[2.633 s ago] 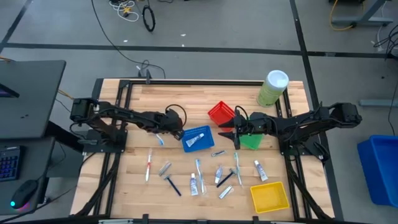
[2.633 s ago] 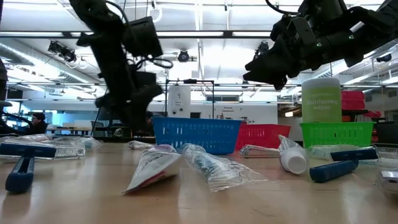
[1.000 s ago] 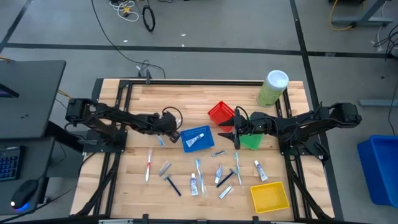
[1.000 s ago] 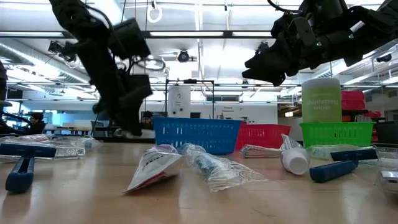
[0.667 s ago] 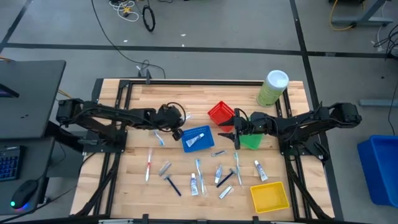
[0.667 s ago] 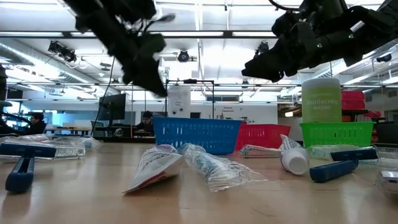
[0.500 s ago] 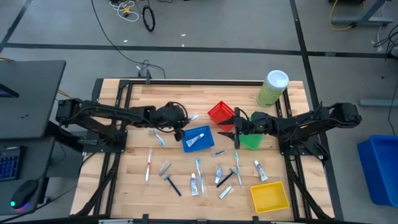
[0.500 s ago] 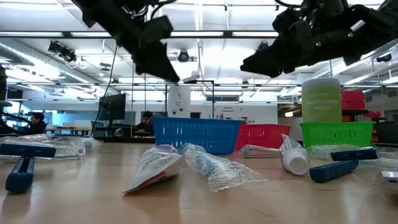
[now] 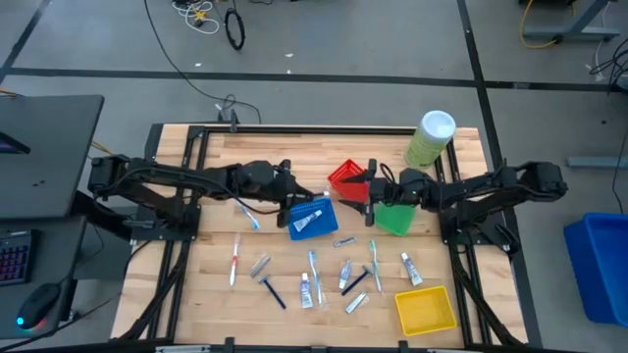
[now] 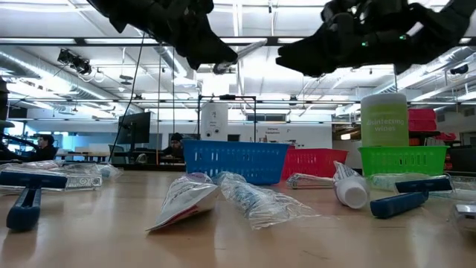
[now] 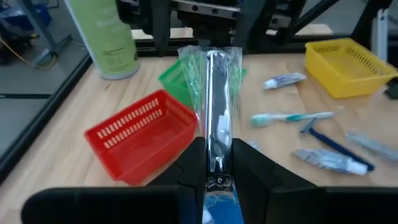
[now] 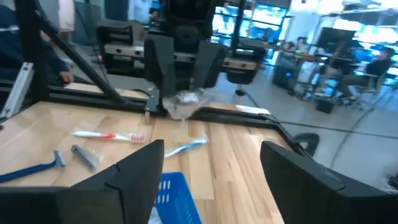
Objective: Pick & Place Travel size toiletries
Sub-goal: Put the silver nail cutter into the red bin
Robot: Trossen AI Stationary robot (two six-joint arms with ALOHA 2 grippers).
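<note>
My left gripper (image 9: 294,191) hovers above the table between the blue basket (image 9: 312,218) and the red basket (image 9: 345,179), shut on a long pale toiletry in a clear wrapper (image 11: 214,93). The item's free end points toward my right gripper (image 9: 367,186), which stands open over the red basket, facing it a short way off. In the right wrist view the wrapped toiletry (image 12: 183,99) shows ahead of the open fingers (image 12: 134,168). A tube lies in the blue basket. Several more toiletries (image 9: 314,275) lie on the wood nearer the front edge. My left gripper pinches the wrapped toiletry by one end (image 11: 215,152) between its two fingers, which lie along it. The fingers slant downward and point toward the table's right. The item sticks straight out past the fingertips, lifted clear of the table and the baskets.
A green basket (image 9: 394,221) stands under the right arm, and a yellow basket (image 9: 425,309) sits at the front right. A tall pale-green cylinder with a white lid (image 9: 430,137) stands at the back right. A toothbrush (image 9: 247,216) lies left of the blue basket.
My left gripper has risen from the table left of the blue basket and gone toward the table's right, carrying the wrapped toiletry up clear of the table. My right gripper has tipped up from a downward slant to about level and risen a little.
</note>
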